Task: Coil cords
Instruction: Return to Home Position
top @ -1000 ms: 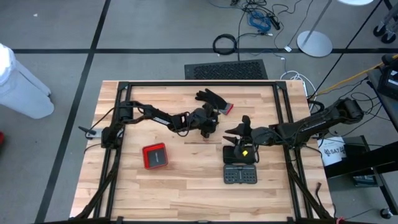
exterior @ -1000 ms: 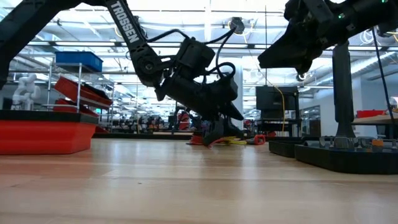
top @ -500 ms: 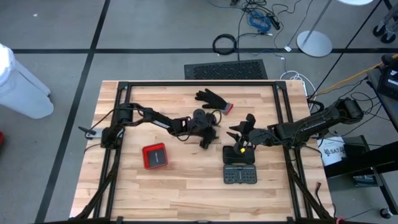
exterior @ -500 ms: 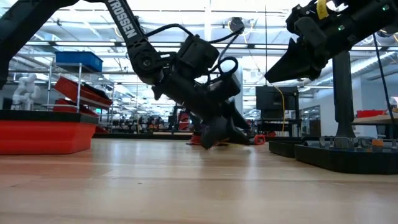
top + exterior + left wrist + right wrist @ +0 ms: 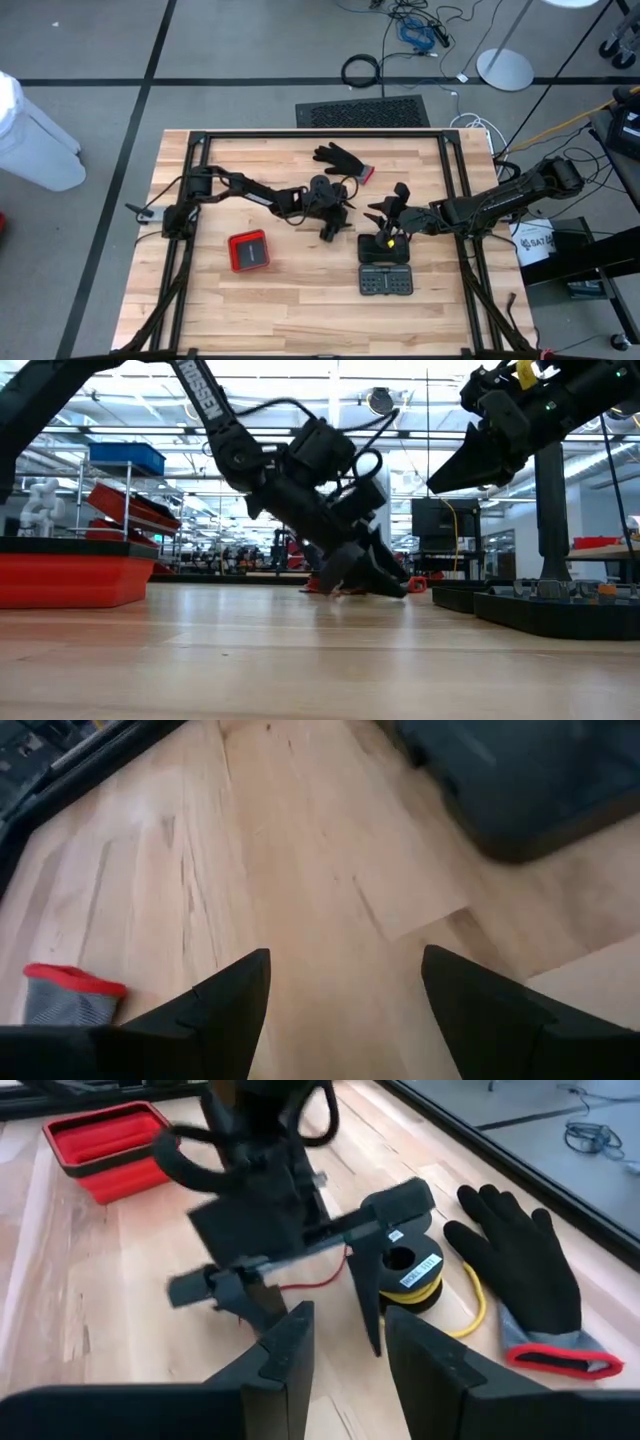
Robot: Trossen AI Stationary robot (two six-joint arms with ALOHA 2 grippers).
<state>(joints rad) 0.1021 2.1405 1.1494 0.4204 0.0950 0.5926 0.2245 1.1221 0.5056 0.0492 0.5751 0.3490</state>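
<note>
The right wrist view shows one of the cords point(image 5: 412, 1272), a small round black bundle with a white label and a yellow strand, lying flat on the wood. A thin red wire point(image 5: 318, 1283) runs out beside it. My left gripper point(image 5: 345, 965) hangs open just above the table near mid-table, on the near side of the bundle, with only bare wood between its fingers. It also shows in the low view point(image 5: 365, 578). My right gripper point(image 5: 345, 1330) is raised to its right and open, with nothing between its fingers. In the high view, the left arm covers the cords.
A black glove with a red cuff point(image 5: 342, 159) lies behind the left gripper. A red box point(image 5: 250, 250) sits near the left. A black case point(image 5: 385, 246) and a black parts tray point(image 5: 387, 281) stand under and in front of the right gripper.
My left gripper has come away from the cord bundle toward the table's near edge, risen a little and rolled about its own line. My right gripper has tipped slightly and otherwise stayed in place.
</note>
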